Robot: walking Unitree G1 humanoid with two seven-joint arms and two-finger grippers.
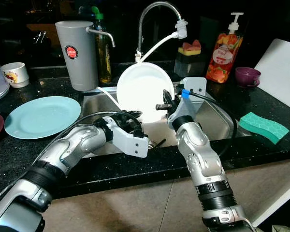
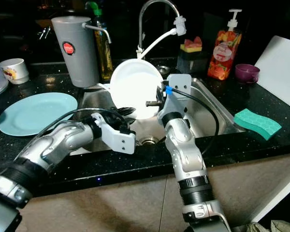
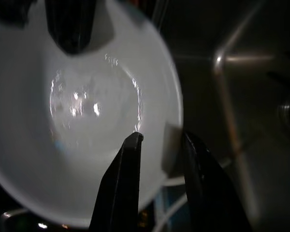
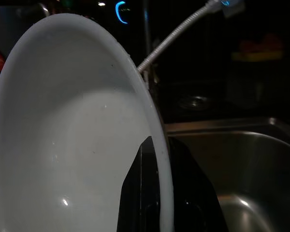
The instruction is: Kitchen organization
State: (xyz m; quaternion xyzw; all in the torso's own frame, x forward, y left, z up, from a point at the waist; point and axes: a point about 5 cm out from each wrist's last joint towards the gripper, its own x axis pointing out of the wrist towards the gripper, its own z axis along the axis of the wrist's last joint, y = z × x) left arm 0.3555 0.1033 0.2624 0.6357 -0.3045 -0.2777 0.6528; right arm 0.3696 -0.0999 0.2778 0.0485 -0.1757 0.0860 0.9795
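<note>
White bowl (image 1: pixel 144 90) held upright on edge over the sink (image 1: pixel 217 121), face toward camera, brightly lit. Right gripper (image 1: pixel 167 102) pinching bowl's right rim, one finger each side of the edge in right wrist view, fingers (image 4: pixel 147 193) pressed on rim. Left gripper (image 1: pixel 135 118) just below bowl's lower edge; in left wrist view fingers (image 3: pixel 128 183) slightly spread with bowl rim between them, touching or not cannot tell. Droplets on bowl face in left wrist view.

Black speckled bench (image 1: pixel 29 154) around sink. Light blue plate (image 1: pixel 42 116) lying flat on bench at left, close beside sink. White mug (image 1: pixel 14 74) with pattern behind it. Grey jug (image 1: pixel 77 53) with red round label beside sink's back left corner, green-capped bottle (image 1: pixel 103 48) just beside it. Curved tap (image 1: pixel 152 21) behind white bowl, white hose hanging from spout. Black holder with yellow-pink sponge (image 1: pixel 190 48) right of tap. Orange soap dispenser (image 1: pixel 224 50) next to it, purple cup (image 1: pixel 247 76) further right. Green sponge (image 1: pixel 263 127) on bench right of sink. White board (image 1: pixel 282 72) leaning at far right
</note>
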